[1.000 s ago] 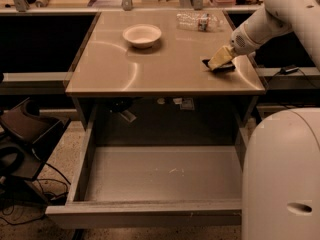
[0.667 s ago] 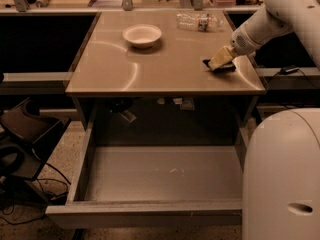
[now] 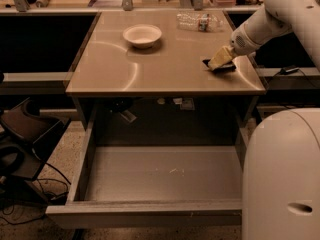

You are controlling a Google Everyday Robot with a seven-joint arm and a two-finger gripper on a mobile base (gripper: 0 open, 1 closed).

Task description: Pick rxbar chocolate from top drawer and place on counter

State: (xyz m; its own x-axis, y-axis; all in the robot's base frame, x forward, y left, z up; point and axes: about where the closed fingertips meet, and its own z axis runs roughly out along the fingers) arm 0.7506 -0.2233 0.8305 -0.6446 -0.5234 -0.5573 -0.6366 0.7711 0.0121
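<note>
The rxbar chocolate is a flat black bar lying on the counter near its right edge. My gripper sits right over it, its yellowish fingertips down at the bar. The white arm comes in from the upper right. The top drawer is pulled open below the counter, and its grey floor is bare.
A white bowl stands at the counter's back middle. A clear plastic bottle lies at the back right. My white base fills the lower right beside the drawer. Cables and dark gear lie on the floor at left.
</note>
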